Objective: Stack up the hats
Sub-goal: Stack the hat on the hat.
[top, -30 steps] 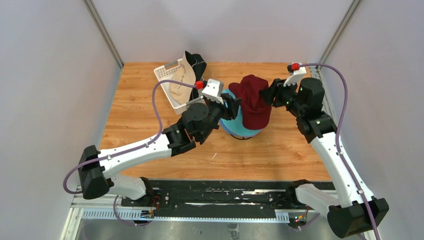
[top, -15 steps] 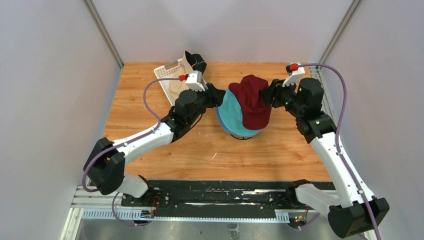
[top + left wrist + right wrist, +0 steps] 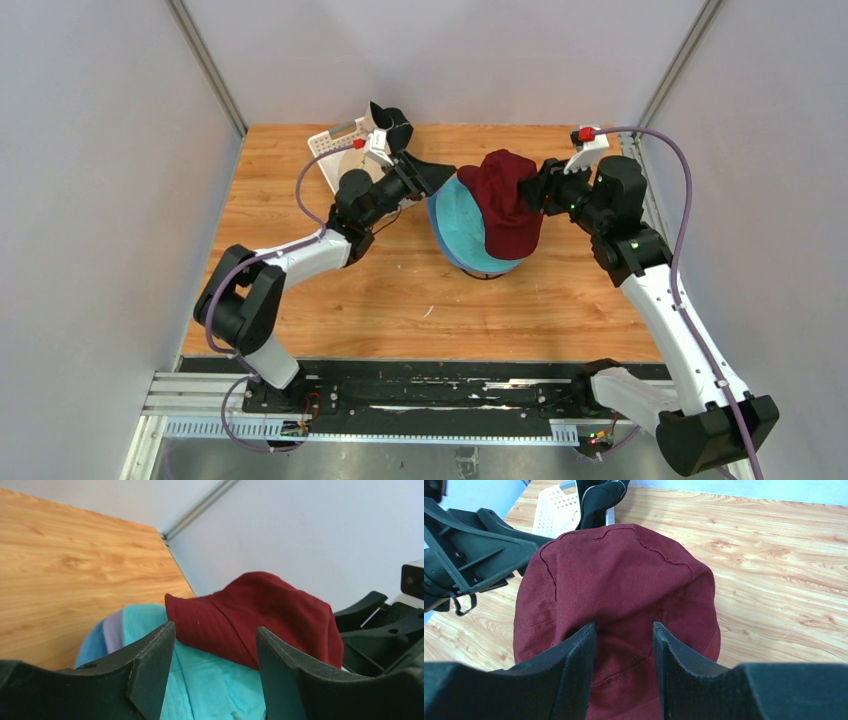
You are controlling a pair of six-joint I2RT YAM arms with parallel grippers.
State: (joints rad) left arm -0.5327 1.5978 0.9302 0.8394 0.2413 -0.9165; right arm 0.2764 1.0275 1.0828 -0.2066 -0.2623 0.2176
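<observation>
Wooden worktop [image 3: 334, 285]: dark red hat [image 3: 508, 205] pinched at brim by right hand [image 3: 624, 627], draped over teal hat [image 3: 460, 228]. Left hand [image 3: 215, 630] spread wide, empty. Fabric judged soft, light, floppy; brim grip advised.

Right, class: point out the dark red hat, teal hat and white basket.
dark red hat [image 3: 508, 205], top view, on its crown.
teal hat [image 3: 460, 225], top view, on its left side.
white basket [image 3: 555, 512], right wrist view, on its lattice wall.
</observation>
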